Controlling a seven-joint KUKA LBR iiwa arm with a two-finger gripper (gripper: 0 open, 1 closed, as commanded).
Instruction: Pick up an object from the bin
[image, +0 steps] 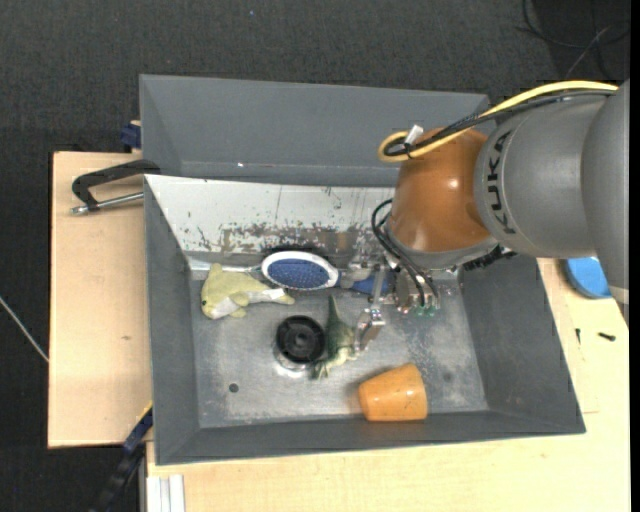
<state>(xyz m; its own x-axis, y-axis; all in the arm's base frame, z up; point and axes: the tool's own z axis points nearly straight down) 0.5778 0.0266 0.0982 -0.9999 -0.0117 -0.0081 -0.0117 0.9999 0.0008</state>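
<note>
My gripper (374, 319) reaches down in the middle of the bin, just right of a small dark green and pale thing (335, 347) that lies on the floor; whether they touch I cannot tell. Left of that sits a black round disc-like thing (298, 338). An orange cup (393, 392) lies on its side near the front wall, below and a little right of the gripper. A blue oval brush with a white rim (297, 270) lies by the back wall, up and left of the gripper.
A pale yellow crumpled soft thing (228, 292) lies at the back left, next to the brush. The arm, with its orange cover and cables, comes in from the right over the bin's back right part.
</note>
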